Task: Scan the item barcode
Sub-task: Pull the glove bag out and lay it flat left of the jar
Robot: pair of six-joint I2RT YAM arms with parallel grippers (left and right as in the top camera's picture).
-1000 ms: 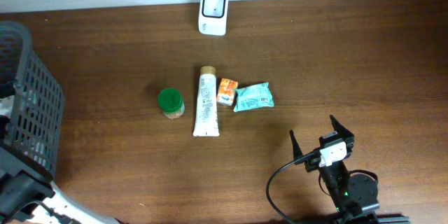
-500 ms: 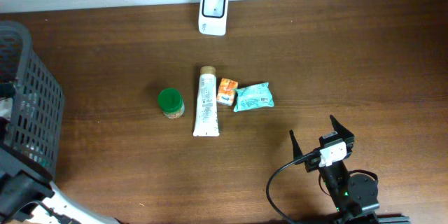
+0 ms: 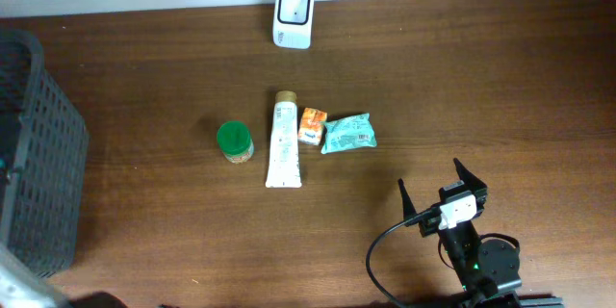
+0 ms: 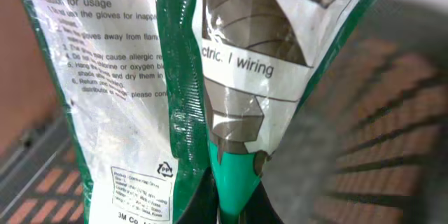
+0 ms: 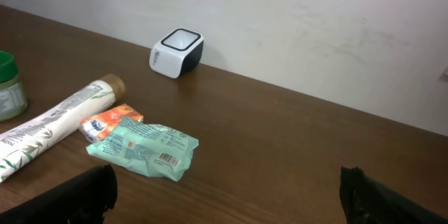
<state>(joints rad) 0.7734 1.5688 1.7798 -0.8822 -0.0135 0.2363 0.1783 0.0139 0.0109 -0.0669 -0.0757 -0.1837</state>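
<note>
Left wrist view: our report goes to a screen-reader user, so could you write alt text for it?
A glove packet of clear, green-edged plastic with printed usage text fills the frame, its lower edge pinched in the shut left gripper. Behind it, blurred, is the mesh of the basket.

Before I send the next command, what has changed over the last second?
The left gripper has shut on the green-edged plastic package, pinching its seam. In the overhead view the left arm has slid mostly out of the bottom-left corner by the basket. Unchanged: right gripper open; jar, tube, orange packet, teal packet and scanner in place.
</note>
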